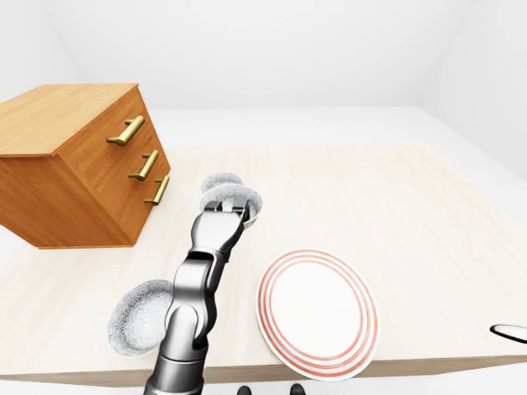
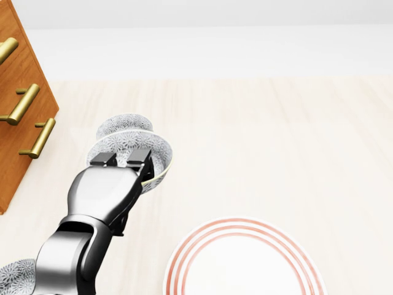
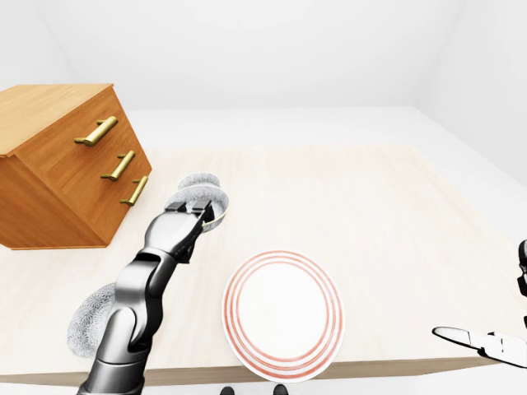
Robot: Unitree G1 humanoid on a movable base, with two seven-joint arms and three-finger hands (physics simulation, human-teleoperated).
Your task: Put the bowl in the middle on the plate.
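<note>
My left hand (image 2: 123,161) is shut on the near rim of the middle patterned bowl (image 2: 161,153) and holds it raised above the wooden table (image 2: 276,135). In the head view the held bowl overlaps the farther bowl (image 2: 126,125), which sits just above it. A third bowl (image 1: 140,317) rests at the lower left beside my forearm. The white plate with red rings (image 2: 242,264) lies at the lower middle, to the right of and below the held bowl. Part of my right hand (image 3: 486,341) shows at the lower right edge of the right-eye view.
A wooden drawer cabinet with brass handles (image 2: 18,123) stands on the left of the table, close to the bowls. The table's near edge (image 1: 370,366) runs just below the plate. Light wood stretches to the right of the plate.
</note>
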